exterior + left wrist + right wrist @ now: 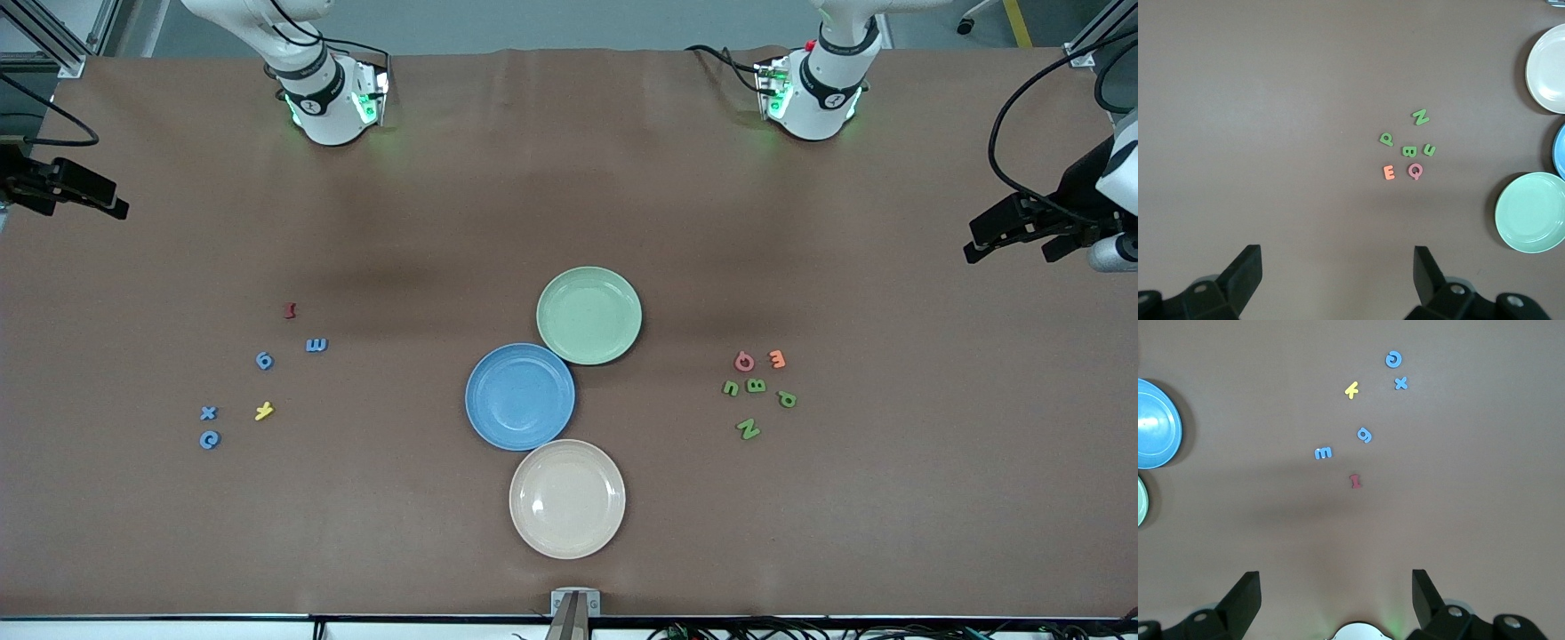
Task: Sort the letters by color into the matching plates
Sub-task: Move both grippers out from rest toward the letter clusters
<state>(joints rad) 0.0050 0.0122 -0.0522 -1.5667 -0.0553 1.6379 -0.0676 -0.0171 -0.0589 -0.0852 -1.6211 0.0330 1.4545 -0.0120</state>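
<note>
Several blue letters point(264, 360) point(1365, 435) lie scattered on the brown table toward the right arm's end. Several green letters point(756, 385) point(1409, 151) cluster toward the left arm's end. The blue plate point(520, 396) point(1155, 423) and the pale green plate point(589, 315) point(1531, 212) sit mid-table, touching, both bare. My left gripper point(1009, 252) point(1337, 257) hangs open and high over the table's edge at its own end, holding nothing. My right gripper point(89, 200) point(1335, 580) hangs open over the other end, likewise holding nothing.
A cream plate point(567, 498) point(1548, 67) sits nearer the front camera, against the blue plate. A red piece point(289, 310) and a yellow piece point(264, 411) lie among the blue letters. A pink piece point(744, 362) and an orange piece point(777, 358) lie beside the green letters.
</note>
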